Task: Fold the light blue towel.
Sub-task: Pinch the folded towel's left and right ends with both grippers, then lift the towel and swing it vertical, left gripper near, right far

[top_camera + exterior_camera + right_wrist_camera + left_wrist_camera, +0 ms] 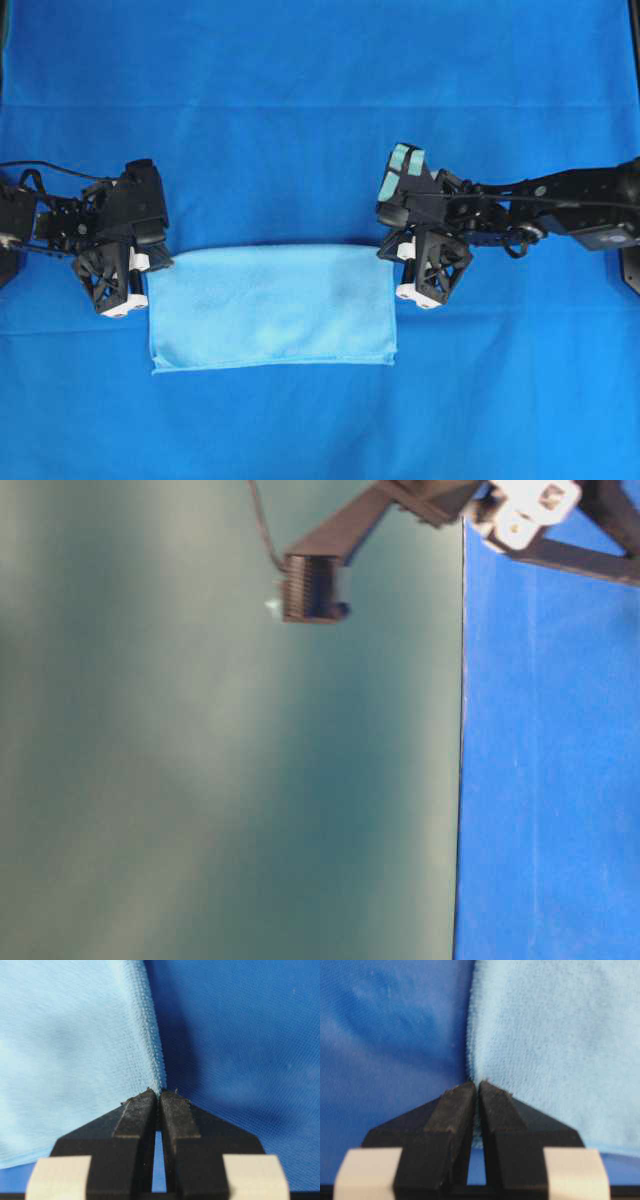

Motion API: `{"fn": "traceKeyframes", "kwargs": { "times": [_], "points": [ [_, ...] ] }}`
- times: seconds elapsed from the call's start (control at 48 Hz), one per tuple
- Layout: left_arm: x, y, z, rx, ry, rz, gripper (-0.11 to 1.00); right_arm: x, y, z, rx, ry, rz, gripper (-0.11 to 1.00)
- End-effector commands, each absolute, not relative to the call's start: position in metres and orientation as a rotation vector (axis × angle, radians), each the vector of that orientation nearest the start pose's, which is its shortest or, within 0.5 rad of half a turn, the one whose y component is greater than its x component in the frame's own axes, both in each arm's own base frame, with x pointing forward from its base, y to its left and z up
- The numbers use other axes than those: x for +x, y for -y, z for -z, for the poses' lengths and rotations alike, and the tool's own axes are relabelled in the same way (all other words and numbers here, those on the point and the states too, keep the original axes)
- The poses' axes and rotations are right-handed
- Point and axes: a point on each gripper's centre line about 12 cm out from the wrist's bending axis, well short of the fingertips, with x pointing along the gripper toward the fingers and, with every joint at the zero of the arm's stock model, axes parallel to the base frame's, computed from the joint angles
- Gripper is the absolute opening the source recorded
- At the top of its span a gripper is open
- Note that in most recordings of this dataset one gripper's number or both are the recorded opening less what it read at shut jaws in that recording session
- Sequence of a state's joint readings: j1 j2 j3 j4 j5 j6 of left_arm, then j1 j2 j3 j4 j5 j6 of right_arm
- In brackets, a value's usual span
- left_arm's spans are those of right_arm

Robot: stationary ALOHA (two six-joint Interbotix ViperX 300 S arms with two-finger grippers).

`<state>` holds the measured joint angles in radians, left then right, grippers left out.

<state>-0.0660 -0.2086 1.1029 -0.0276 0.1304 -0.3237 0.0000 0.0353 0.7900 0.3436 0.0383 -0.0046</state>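
The light blue towel (272,306), already a flat rectangle, lies mid-table on the royal-blue table cloth (300,120). The left gripper (476,1086) and right gripper (159,1092) are each clamped on a far corner of the towel's side hems. To fold well, both should probably lift evenly and carry the far edge onto the near edge. A dull green surface (200,780), blurred, borders the cloth.

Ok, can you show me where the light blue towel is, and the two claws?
light blue towel (272,305): overhead view, middle of the folded cloth.
left claw (476,1087): left wrist view, where the black tips meet, pinching the towel's edge.
right claw (159,1094): right wrist view, tips closed on the hem.
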Motion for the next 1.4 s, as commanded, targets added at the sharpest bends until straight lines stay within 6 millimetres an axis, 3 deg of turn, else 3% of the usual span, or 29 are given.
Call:
{"fn": "traceKeyframes", "kwargs": {
  "times": [0.0,0.167,0.313,0.438,0.667,1.021,1.251,1.376],
  "points": [
    [0.255,0.014,-0.122,-0.297,-0.974,-0.117,0.02,0.353,-0.003,-0.145,0.323,-0.784,0.111,0.02],
    [0.265,0.015,-0.171,-0.300,-0.867,-0.093,0.02,0.346,-0.005,-0.182,0.340,-0.728,0.084,0.02],
    [0.262,0.015,-0.207,-0.281,-0.742,-0.059,0.02,0.336,-0.005,-0.214,0.340,-0.658,0.064,0.02],
    [0.256,0.014,-0.229,-0.259,-0.655,-0.036,0.02,0.324,-0.005,-0.240,0.322,-0.593,0.044,0.02],
    [0.253,0.014,-0.252,-0.253,-0.576,-0.021,0.02,0.299,-0.003,-0.282,0.287,-0.483,0.023,0.02],
    [0.258,0.017,-0.261,-0.256,-0.521,-0.004,0.02,0.295,0.017,-0.281,0.285,-0.474,0.086,0.02],
    [0.275,0.028,-0.267,-0.229,-0.438,0.047,0.02,0.295,0.064,-0.274,0.284,-0.486,0.237,0.02],
    [0.295,0.036,-0.268,-0.166,-0.412,0.082,0.02,0.297,0.093,-0.272,0.277,-0.488,0.320,0.02]
  ]
}}
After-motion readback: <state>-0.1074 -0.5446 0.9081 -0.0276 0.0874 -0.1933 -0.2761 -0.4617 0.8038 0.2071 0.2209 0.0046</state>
